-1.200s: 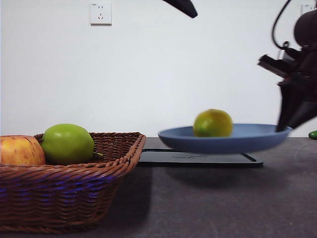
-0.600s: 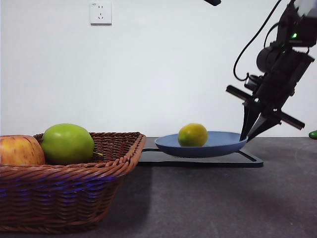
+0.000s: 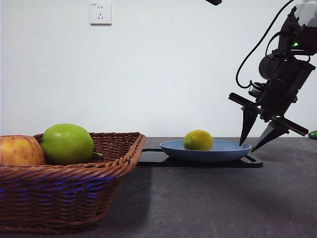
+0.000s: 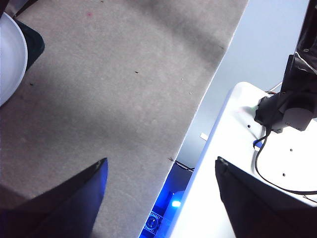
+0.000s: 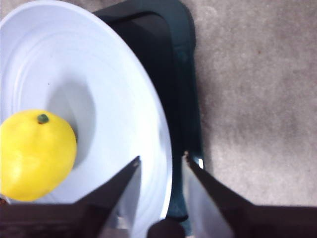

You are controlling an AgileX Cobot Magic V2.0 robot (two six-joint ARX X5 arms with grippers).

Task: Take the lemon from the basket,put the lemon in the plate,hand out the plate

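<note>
The lemon (image 3: 198, 140) lies in the light blue plate (image 3: 225, 151), which rests on a flat black tray (image 3: 153, 157). My right gripper (image 3: 249, 147) is open at the plate's right rim, one jaw on each side of it and holding nothing. In the right wrist view the lemon (image 5: 34, 156) sits in the plate (image 5: 99, 74) and my right gripper (image 5: 162, 156) straddles the rim with a gap. The wicker basket (image 3: 64, 188) stands at the near left. My left gripper (image 4: 161, 166) is open and empty over bare table, with the plate's edge (image 4: 7, 59) to one side.
A green apple (image 3: 68, 144) and a red-yellow apple (image 3: 20, 150) lie in the basket. A small green thing (image 3: 313, 134) sits at the far right edge. The left arm shows as a black tip (image 3: 214, 2) at the top. A white stand (image 4: 257, 163) lies beyond the table's edge.
The plate with the lemon has gone from lifted and near the camera back and down onto the black tray. My right gripper has opened and let go of its rim.
</note>
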